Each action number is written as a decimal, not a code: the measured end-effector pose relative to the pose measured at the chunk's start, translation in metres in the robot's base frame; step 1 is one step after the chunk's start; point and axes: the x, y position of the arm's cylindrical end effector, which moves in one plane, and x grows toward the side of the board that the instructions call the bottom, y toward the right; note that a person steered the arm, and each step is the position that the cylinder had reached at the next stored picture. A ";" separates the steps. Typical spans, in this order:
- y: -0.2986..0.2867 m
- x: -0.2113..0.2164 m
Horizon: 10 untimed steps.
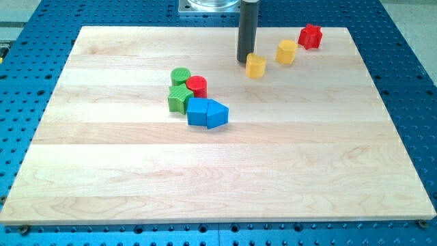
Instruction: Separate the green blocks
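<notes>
A green cylinder (180,76) and a green star-shaped block (179,99) sit touching each other left of the board's middle, the cylinder above the star. A red cylinder (196,86) touches both on their right. My tip (244,61) rests on the board well to the right of the green blocks, just left of a yellow block (255,65) and close to touching it.
Two blue blocks (207,113) sit joined just below the red cylinder. A second yellow block (287,51) and a red star-shaped block (310,36) lie at the view's upper right. The wooden board (218,178) lies on a blue perforated table.
</notes>
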 end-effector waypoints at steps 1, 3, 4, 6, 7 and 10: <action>-0.033 -0.014; -0.178 0.053; -0.140 0.059; -0.139 0.082; -0.095 0.101; -0.100 0.034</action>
